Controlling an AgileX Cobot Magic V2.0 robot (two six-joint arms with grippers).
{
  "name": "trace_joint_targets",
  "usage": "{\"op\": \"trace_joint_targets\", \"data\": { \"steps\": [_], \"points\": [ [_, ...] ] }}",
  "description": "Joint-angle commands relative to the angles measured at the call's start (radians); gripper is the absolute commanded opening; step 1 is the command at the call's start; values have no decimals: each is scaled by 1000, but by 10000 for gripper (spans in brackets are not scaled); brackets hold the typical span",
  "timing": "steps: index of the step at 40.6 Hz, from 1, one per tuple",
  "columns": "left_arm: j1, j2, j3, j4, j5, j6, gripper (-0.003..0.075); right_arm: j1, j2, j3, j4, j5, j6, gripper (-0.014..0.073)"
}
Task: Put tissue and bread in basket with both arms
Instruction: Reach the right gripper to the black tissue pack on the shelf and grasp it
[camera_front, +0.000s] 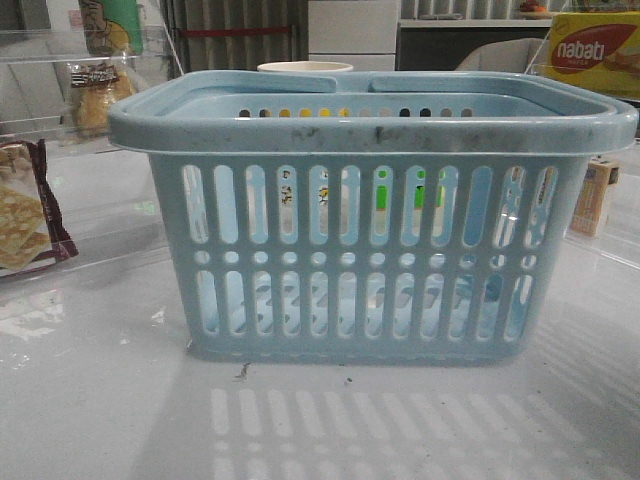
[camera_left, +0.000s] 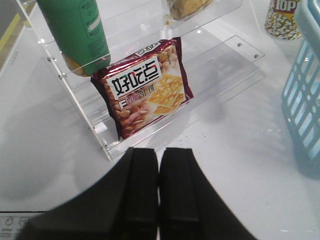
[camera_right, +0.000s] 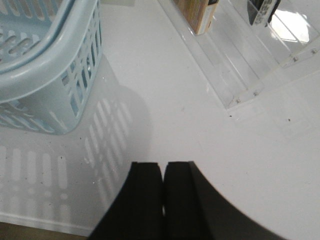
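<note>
End effectors (camera_left: 159, 187) (camera_right: 163, 192) closed, empty.

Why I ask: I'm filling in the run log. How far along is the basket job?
Done: nothing visible; the bread sits on the clear shelf left of the basket. In hand: nothing; the left gripper and right gripper are shut and empty above the table. Left: both items; I cannot pick out the tissue.

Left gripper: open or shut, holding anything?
Shut and empty. The left gripper has its black fingers pressed together with nothing between them, above bare table.
</note>
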Motion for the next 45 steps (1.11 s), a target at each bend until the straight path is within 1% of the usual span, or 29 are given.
{"op": "trace_joint_targets", "data": {
  "steps": [1,2,3,4,6,8,13,18,26,31,36,45],
  "points": [
    [2,17,-30,14,-65,-1,302,-8,31,-27,1,-75,1,318],
    [2,19,-30,14,-67,-1,338,-8,37,-27,1,-81,1,374],
    [2,22,-30,14,-70,-1,382,-8,45,-27,1,-85,1,413],
    [2,22,-30,14,-69,-1,410,-8,49,-27,1,-92,1,457],
    [2,28,-30,14,-72,-1,450,-8,66,-27,1,-100,1,510],
    [2,33,-30,14,-74,-1,456,-8,83,-27,1,-116,1,533],
    [2,37,-30,14,-74,-1,456,-13,123,-31,-6,-159,3,529],
    [2,37,-30,14,-74,-1,456,-60,169,-73,-6,-195,28,529],
    [2,37,-30,14,-74,-1,456,-155,299,-207,-6,-243,32,529],
    [2,37,-30,14,-74,-1,456,-198,404,-308,-20,-242,32,529],
    [2,37,-30,14,-74,-1,456,-218,516,-416,-51,-220,32,529],
    [2,37,-30,14,-74,-1,456,-220,723,-588,-111,-223,31,529]
  ]
}}
